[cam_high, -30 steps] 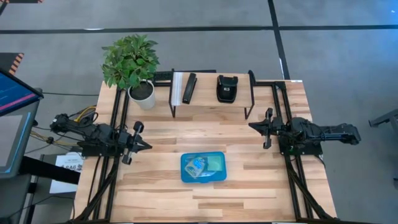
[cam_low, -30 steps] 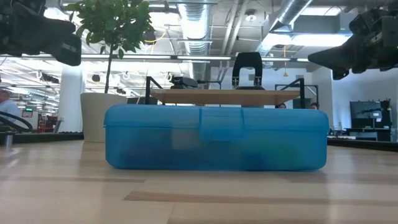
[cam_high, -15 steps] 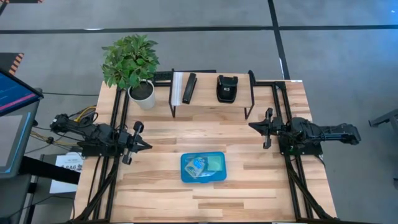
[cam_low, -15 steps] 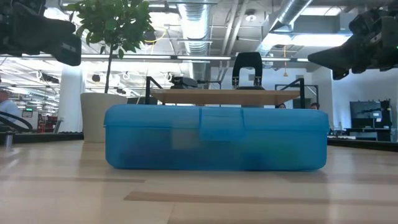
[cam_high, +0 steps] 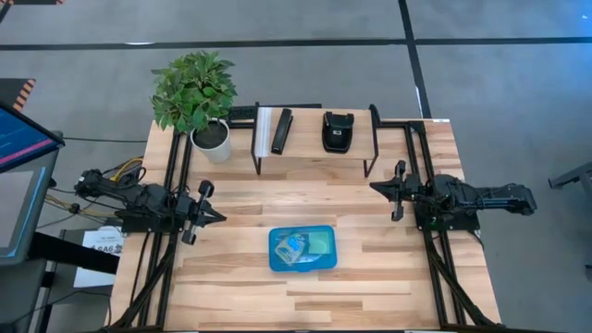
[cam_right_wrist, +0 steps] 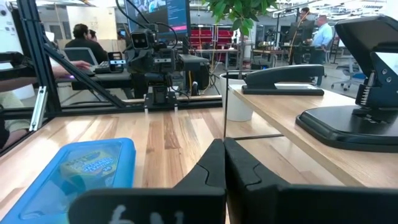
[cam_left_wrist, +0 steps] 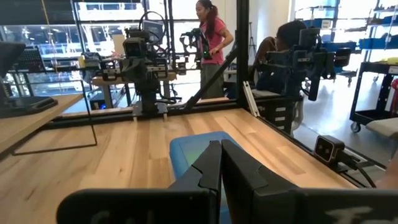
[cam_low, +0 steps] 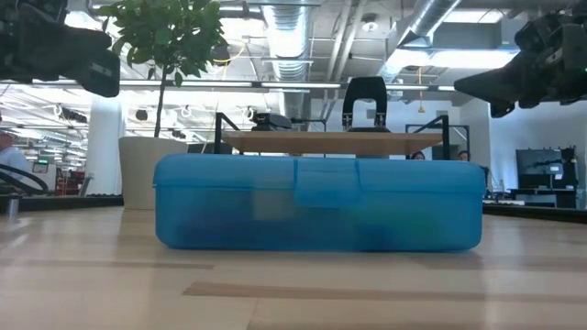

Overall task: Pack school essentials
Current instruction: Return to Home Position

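Observation:
A closed blue plastic box [cam_high: 302,248] sits flat on the table's near middle; through its clear lid I see the crayon box [cam_high: 293,245] and the lime-green pad [cam_high: 321,242]. It fills the low view [cam_low: 318,202] and shows in the right wrist view [cam_right_wrist: 74,171] and the left wrist view [cam_left_wrist: 196,149]. Scissors, pencils and eraser cannot be made out. My left gripper [cam_high: 218,217] hovers shut at the table's left, above the surface. My right gripper [cam_high: 375,188] hovers shut at the right. Neither is near the box.
A wooden shelf on black legs [cam_high: 314,139] stands at the far middle, carrying a black stapler [cam_high: 280,130] and a black hole punch [cam_high: 337,130]. A potted plant [cam_high: 196,97] stands at the far left. Bare wood lies around the box. People show in the room beyond.

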Controlling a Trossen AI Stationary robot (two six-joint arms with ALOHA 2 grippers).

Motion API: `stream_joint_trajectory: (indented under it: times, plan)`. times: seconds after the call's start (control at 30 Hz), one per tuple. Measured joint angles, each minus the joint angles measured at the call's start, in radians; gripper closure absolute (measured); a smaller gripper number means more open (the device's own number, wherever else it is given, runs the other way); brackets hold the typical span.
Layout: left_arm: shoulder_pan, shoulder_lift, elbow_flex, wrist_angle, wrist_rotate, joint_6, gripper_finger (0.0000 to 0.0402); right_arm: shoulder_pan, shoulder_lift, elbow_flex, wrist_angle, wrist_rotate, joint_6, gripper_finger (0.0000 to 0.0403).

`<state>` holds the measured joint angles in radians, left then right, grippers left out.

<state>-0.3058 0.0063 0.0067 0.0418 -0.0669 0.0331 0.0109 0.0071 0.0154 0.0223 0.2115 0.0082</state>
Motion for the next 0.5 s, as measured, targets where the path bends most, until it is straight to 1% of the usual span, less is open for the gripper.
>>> stream_joint_trajectory:
  times: [0.5]
  plan:
    - [0.0,0.0,0.0,0.0,0.0,0.0,0.0401,0.0,0.0,0.0,0.0,0.0,0.001,0.0395]
